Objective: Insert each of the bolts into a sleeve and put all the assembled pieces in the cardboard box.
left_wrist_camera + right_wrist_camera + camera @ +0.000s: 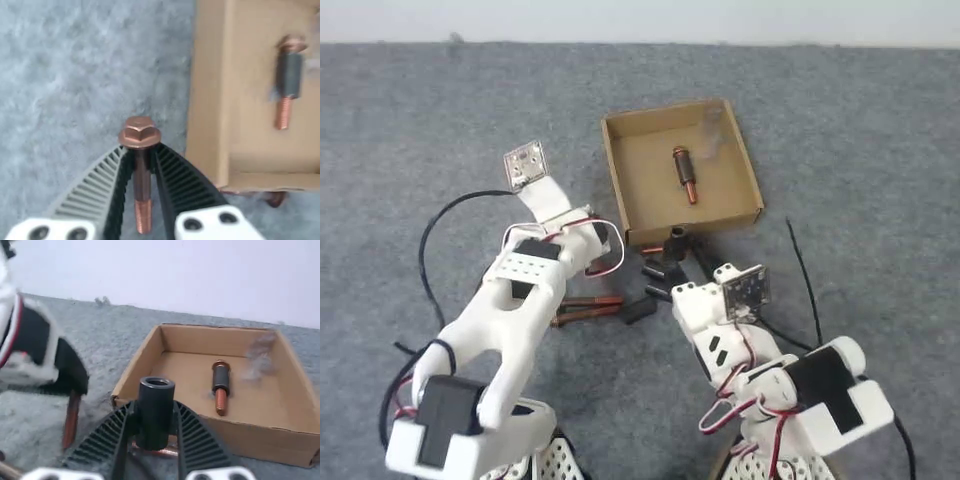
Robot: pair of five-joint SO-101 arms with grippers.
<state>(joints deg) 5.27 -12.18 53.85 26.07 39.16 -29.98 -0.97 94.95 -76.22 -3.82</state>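
The cardboard box (613, 178) lies at the back of the table with one assembled bolt-and-sleeve piece (685, 174) in it. My left gripper (601, 238) hovers just off the box's near-left corner, shut on a copper bolt (139, 167) whose hex head (139, 133) sticks out past the fingertips. In front of the box's near wall, my right gripper (678, 246) is shut on an upright black sleeve (156, 392) with its bore open upward. The right wrist view shows the left arm's bolt (71, 421) hanging off to one side, and the assembled piece (220, 385) in the box (250, 436).
Loose black sleeves (651, 271) lie between the two arms, another (640, 309) nearer. Copper bolts (588, 306) lie beside the left arm. One more bolt (651, 248) rests against the box's front wall (210, 105). A black cable (807, 275) trails on the right.
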